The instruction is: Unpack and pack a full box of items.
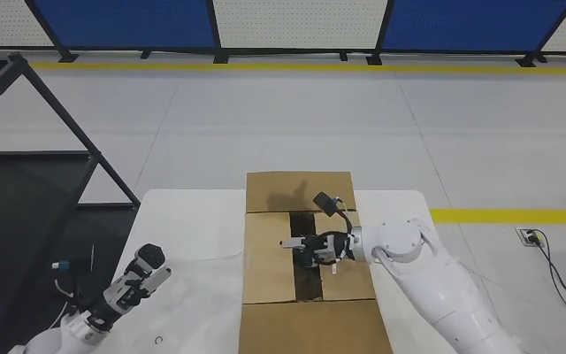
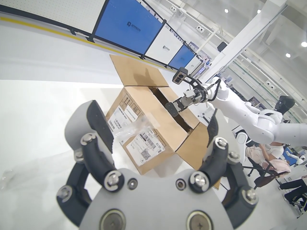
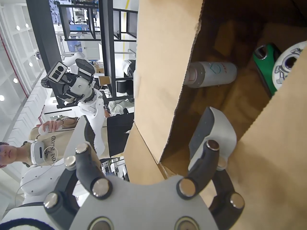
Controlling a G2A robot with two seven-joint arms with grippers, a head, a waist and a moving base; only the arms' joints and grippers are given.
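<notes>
A cardboard box (image 1: 270, 257) stands in the middle of the white table (image 1: 190, 230) with only its front and back flaps spread out. My right gripper (image 1: 301, 250) is open over the box's dark opening. It straddles the edge of one side flap (image 3: 156, 72), with one finger (image 3: 211, 125) inside the box and the other outside. Inside lie a white cylindrical bottle (image 3: 212, 74), a green item (image 3: 265, 65) and a white round item (image 3: 286, 65). My left gripper (image 2: 157, 130) is open and empty over the table's near left part (image 1: 150, 258), apart from the box (image 2: 144, 120).
A clear plastic sleeve (image 2: 134, 125) is stuck on the box's labelled side. A small clear bag (image 2: 7, 175) lies on the table near the left arm. A black metal frame (image 1: 53, 133) stands beside the table's left edge.
</notes>
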